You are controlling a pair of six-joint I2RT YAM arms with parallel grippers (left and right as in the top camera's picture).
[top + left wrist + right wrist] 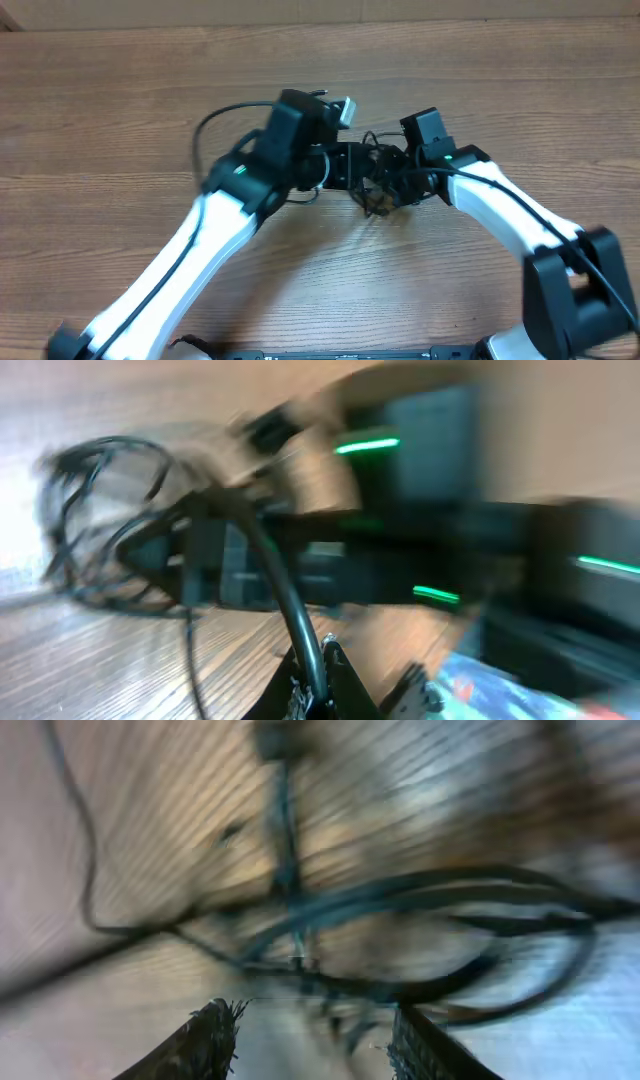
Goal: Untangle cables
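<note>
The left arm (200, 240) rises from the lower left of the overhead view to the centre of the wooden counter (120, 80). The left hand (350, 165) points right, its tip at the left edge of the cables (378, 165). In the left wrist view one black cord (270, 570) runs down to the left hand (355, 682) at the bottom edge. Despite the motion blur, the fingers can be seen there, clamped shut on the cord. The rest of the cables (95, 510) form a loose tangle at the left of that view.

In the overhead view the cables lie as one dark knot at centre frame, between the two hands. The right hand (400, 182) meets the knot from the right. The right arm (510, 210) enters from the lower right.

In the right wrist view the right hand (315, 1020) is spread. Its fingers (210, 1040) stand well apart at the bottom edge. The cables (400, 895) cross the frame as blurred loops just beyond the fingertips.
</note>
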